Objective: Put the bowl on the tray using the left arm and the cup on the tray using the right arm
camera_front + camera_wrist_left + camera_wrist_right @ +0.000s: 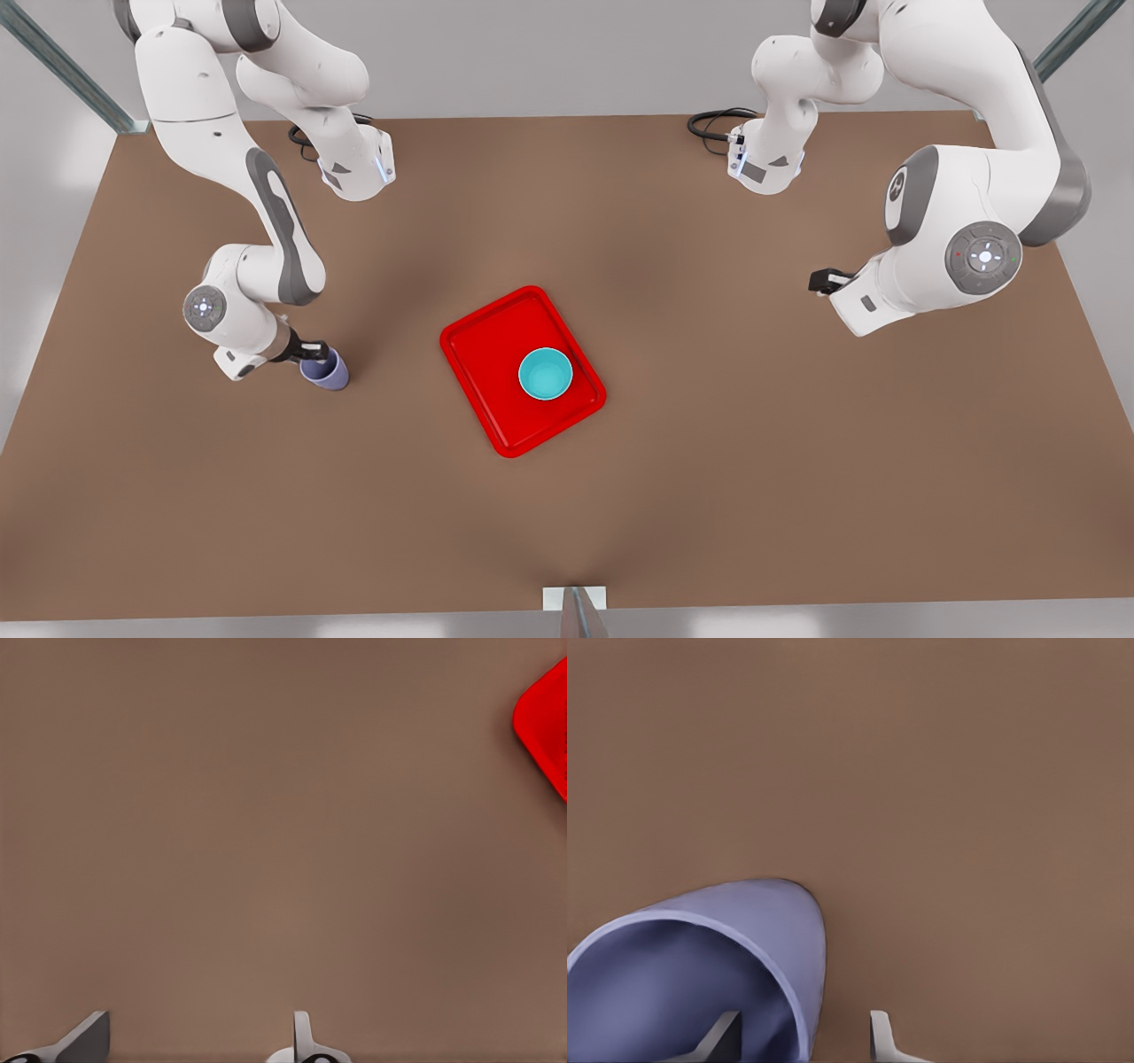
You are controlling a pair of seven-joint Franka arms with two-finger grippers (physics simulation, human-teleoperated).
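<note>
The teal bowl [545, 373] sits upright on the red tray [485, 354] at the table's middle, toward the tray's right corner. The lavender cup [326, 369] is off the tray at the front view's left, tilted, with my right gripper [317, 353] shut on its rim. In the right wrist view one finger is inside the cup [700, 974] and the other outside, gripper [802, 1041]. My left gripper [822, 281] hangs open over bare table at the front view's right, holding nothing. The left wrist view shows that gripper [199, 1045] and a corner of the tray [547, 726].
The brown table [726, 461] has wide bare room all around the tray. Black cables [713, 124] lie by the arm bases at the back edge. A small metal bracket [574, 599] sits at the front edge.
</note>
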